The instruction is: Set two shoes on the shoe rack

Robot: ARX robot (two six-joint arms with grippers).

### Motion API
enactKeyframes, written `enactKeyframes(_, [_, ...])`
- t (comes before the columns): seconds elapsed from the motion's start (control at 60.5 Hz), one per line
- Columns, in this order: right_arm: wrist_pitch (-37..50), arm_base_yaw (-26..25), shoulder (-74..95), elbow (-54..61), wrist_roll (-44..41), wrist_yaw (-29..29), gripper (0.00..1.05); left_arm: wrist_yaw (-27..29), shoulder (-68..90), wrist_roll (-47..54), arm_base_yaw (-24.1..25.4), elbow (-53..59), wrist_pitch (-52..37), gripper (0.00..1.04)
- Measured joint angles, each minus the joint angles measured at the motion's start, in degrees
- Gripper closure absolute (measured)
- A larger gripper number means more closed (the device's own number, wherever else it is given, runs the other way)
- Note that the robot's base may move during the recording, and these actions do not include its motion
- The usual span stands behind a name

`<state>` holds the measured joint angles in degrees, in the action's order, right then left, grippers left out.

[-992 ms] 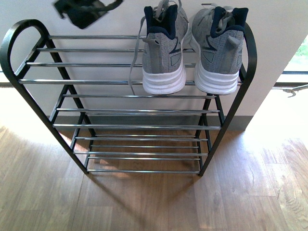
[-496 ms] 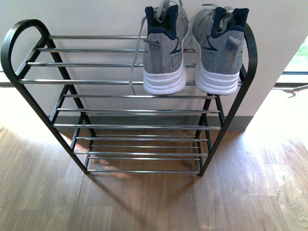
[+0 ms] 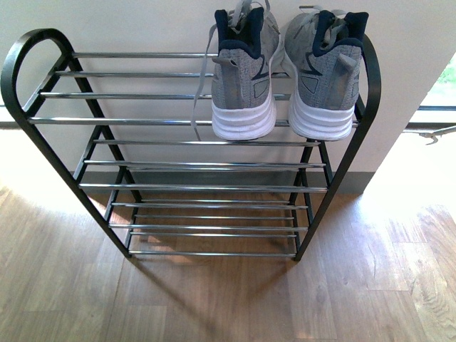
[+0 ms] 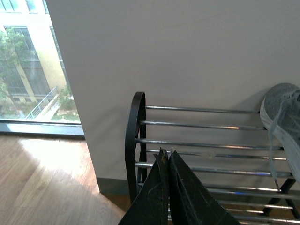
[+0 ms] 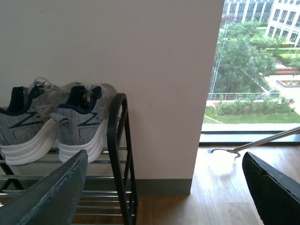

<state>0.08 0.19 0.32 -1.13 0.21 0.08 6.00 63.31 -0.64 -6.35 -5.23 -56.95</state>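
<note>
on the rack (image 3: pixel 142 121), sneakers (image 3: pixel 244 85), beyond right gripper (image 5: pixel 164 157)

Bright daylight in all views.
Left wrist view: window (image 4: pixel 28 70) off to side of left end effector (image 4: pixel 167 152) washed pale; sun patch on floor (image 4: pixel 51 157) under it. Fingers (image 4: pixel 187 197) pressed together, close to lens, dark, soft.
Right wrist view: window bright beyond right end effector (image 5: pixel 164 154); glare on floor between wide-spread fingers (image 5: pixel 51 192), both blurred, dark.
Front view: crisp; floor burnt near-white at foot of wall (image 3: pixel 128 21); shoe rack (image 3: pixel 192 164) throws soft shadow; rods glint.
</note>
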Motion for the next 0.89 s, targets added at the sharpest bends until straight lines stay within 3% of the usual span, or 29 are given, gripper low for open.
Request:
enactKeyframes(0.149, [0.0,0.0,0.0,0.0,0.0,0.02,0.09,-1.16,-6.88,0.02,1.33,1.79,4.66,1.04])
enactKeyframes(0.215, [0.0,0.0,0.0,0.0,0.0,0.0,0.09,-5.25,-10.23,0.07,4.28,2.49,7.37,1.04])
enactKeyframes(0.314, [0.0,0.0,0.0,0.0,-0.02,0.02,0.09,-5.49,-14.23,0.07,5.99,3.19,10.56,1.04])
enactKeyframes(0.893, [0.0,0.0,0.0,0.0,-0.02,0.02,0.09,-5.99,-38.64,0.07,6.1,4.44,32.46,1.04])
